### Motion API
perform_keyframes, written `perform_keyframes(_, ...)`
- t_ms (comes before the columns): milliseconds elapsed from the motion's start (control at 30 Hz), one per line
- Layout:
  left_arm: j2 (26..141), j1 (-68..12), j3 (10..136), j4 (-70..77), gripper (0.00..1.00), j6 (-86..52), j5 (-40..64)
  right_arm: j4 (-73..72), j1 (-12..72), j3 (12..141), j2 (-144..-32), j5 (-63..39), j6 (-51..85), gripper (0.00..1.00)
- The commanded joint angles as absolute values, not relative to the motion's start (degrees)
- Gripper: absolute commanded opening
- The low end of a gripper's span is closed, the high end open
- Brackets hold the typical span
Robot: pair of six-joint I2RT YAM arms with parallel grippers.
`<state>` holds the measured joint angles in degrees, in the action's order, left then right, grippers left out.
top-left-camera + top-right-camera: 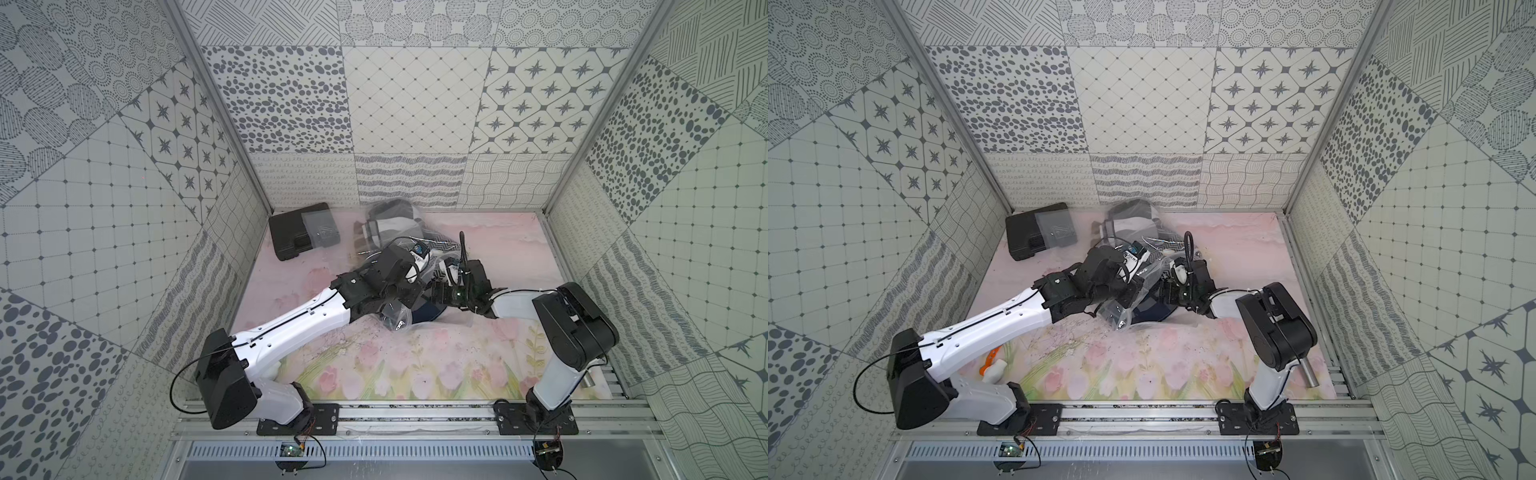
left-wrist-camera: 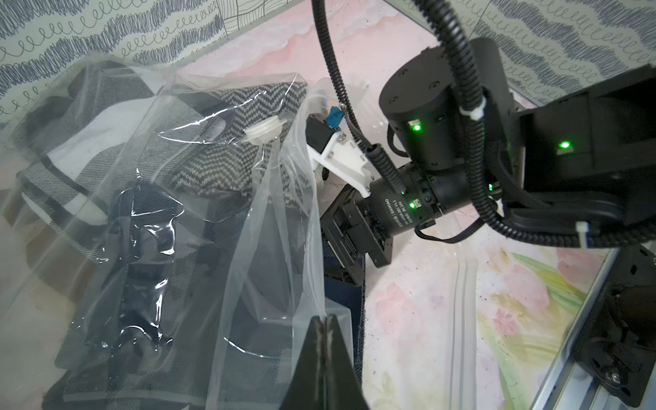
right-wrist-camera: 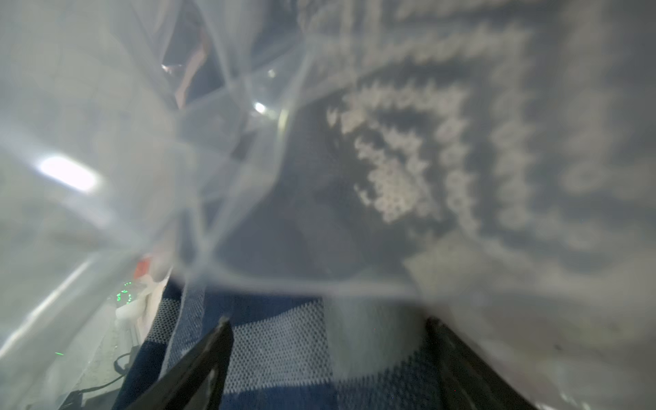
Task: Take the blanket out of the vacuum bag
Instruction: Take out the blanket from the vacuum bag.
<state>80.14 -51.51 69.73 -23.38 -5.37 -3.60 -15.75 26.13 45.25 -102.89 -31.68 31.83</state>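
Left gripper, in its wrist view, pinched the vacuum bag film, jaws together. Right gripper, in its own view, straddled the blanket, jaws apart. Both top views showed the vacuum bag mid-tabletop, toward the far edge. Best to close on cloth alone.

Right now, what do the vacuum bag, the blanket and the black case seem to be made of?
Vacuum bag: thin clear plastic film, glossy; it creases sharply and throws glints.
Blanket: woven or knitted textile, matte; visible stitch grain and zigzag pattern.
Black case: probably hard moulded plastic, dull finish; too small to be sure.
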Motion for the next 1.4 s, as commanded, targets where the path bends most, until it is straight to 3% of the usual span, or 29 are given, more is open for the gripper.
perform_keyframes(0, 80.7, -52.2, 70.5, -20.7, 0.00, -4.7, -4.1, -11.4, 28.0, 45.9, -109.0, -41.5, 33.0, 0.82)
perform_keyframes(67, 81.1, -52.1, 70.7, -20.1, 0.00, -4.1, -4.3, -11.5, 29.2, 46.4, -109.5, -45.0, 33.7, 0.79)
perform_keyframes(133, 81.7, -52.1, 70.8, -19.1, 0.00, -3.7, -4.2, -9.1, 30.8, 46.9, -109.2, -46.0, 32.8, 0.70)
perform_keyframes(367, 83.7, -52.3, 71.1, -17.3, 0.00, -3.6, -3.1, -5.6, 32.3, 46.1, -105.7, -44.2, 32.5, 0.05)
perform_keyframes(400, 83.7, -52.3, 71.1, -17.3, 0.00, -3.4, -3.3, -4.1, 32.2, 46.4, -104.2, -43.4, 32.5, 0.00)
perform_keyframes(800, 85.1, -52.4, 64.3, -9.3, 0.00, -3.9, -23.0, 26.8, 32.2, 62.0, -83.2, -33.1, 30.7, 0.00)
perform_keyframes(1100, 88.8, -52.4, 58.6, 1.6, 0.00, -2.9, -22.9, 29.0, 30.9, 61.9, -69.5, -29.9, 40.9, 0.00)
perform_keyframes(1367, 88.0, -52.6, 55.5, 2.9, 0.00, -4.5, -22.1, 37.2, 25.4, 70.6, -63.4, -26.0, 39.0, 0.00)
